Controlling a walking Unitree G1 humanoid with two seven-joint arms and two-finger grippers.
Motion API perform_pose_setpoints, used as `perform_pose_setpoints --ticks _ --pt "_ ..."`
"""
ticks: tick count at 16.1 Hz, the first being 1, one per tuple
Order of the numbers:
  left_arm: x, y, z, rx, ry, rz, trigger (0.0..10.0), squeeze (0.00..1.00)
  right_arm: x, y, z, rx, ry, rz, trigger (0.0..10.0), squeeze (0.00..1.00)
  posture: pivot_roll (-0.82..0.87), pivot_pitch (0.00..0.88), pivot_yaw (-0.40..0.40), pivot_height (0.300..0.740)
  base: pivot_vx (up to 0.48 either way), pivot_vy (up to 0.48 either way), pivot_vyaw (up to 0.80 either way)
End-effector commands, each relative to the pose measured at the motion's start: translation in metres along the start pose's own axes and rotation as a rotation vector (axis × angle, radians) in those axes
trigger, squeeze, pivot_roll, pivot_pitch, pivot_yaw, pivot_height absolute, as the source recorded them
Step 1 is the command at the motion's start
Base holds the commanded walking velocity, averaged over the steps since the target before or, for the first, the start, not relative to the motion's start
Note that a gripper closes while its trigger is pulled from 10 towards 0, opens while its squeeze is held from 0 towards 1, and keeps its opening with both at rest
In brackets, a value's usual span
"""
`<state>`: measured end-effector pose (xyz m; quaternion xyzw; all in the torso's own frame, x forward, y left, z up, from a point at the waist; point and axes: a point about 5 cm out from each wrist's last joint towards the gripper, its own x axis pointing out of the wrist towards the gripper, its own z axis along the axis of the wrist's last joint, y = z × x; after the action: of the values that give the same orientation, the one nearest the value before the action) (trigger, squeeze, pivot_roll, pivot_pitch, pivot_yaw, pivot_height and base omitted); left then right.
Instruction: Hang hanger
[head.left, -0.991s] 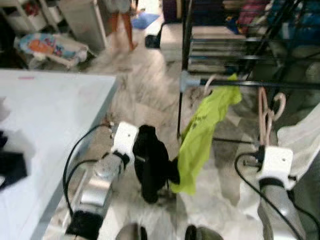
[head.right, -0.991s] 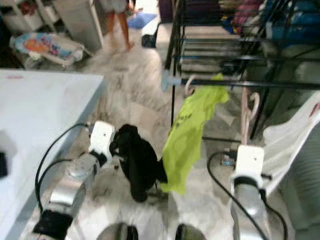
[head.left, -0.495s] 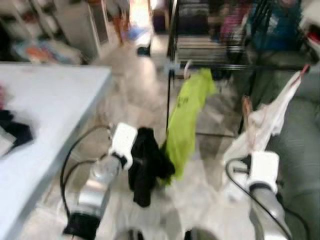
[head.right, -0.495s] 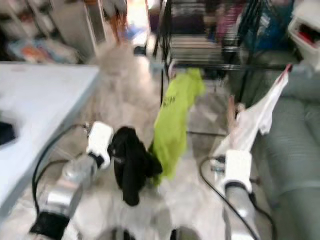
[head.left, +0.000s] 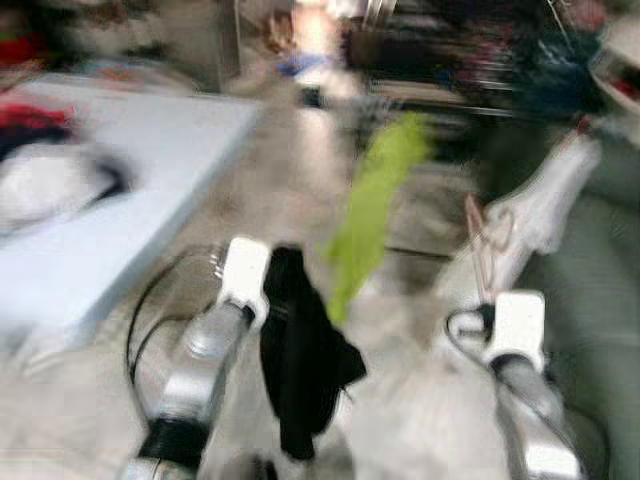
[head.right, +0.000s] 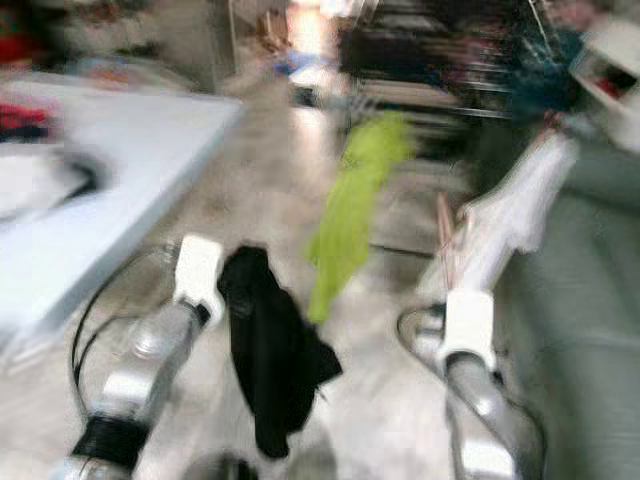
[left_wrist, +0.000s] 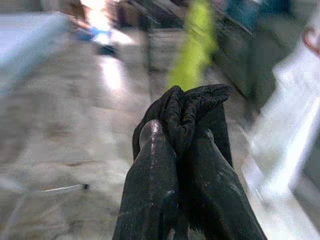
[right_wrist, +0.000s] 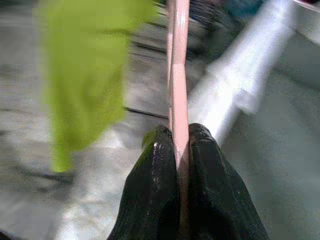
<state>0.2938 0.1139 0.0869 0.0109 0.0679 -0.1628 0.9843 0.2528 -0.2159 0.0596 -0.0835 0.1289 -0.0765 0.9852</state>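
The head views are blurred by motion. My left gripper (left_wrist: 175, 132) is shut on a black garment (head.left: 300, 360), which hangs down from it low in the middle of the head view. My right gripper (right_wrist: 178, 131) is shut on the stem of a pink hanger (right_wrist: 178, 60); its hook (head.left: 488, 240) rises above my right wrist. A lime green shirt (head.left: 370, 215) hangs from the dark clothes rack (head.left: 440, 95) ahead, between my two arms. The hanger is apart from the rack's bar.
A light blue table (head.left: 150, 190) with blurred clothes on it stands at the left. White fabric (head.left: 545, 195) hangs at the right beside a grey sofa (head.left: 600, 290). Pale marble floor (head.left: 290, 170) runs ahead between the table and the rack.
The whole picture has shifted and blurred, so the camera has moved; more of the table shows at the left. Both grippers keep their hold on the garment and the hanger.
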Motion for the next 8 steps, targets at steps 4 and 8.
perform_pose_setpoints --ticks 4,8 --pt "0.0 0.018 0.001 0.024 -0.031 0.077 10.0 0.0 0.025 0.016 0.012 -0.031 -0.033 0.059 10.0 0.0 0.06 0.0 -0.084 0.74 0.0 0.0 0.0" --pt "-0.005 0.027 0.009 0.095 -0.047 0.037 10.0 0.0 0.026 0.029 0.01 0.003 -0.023 0.064 10.0 0.0 0.04 0.0 0.002 0.74 0.0 0.0 0.0"
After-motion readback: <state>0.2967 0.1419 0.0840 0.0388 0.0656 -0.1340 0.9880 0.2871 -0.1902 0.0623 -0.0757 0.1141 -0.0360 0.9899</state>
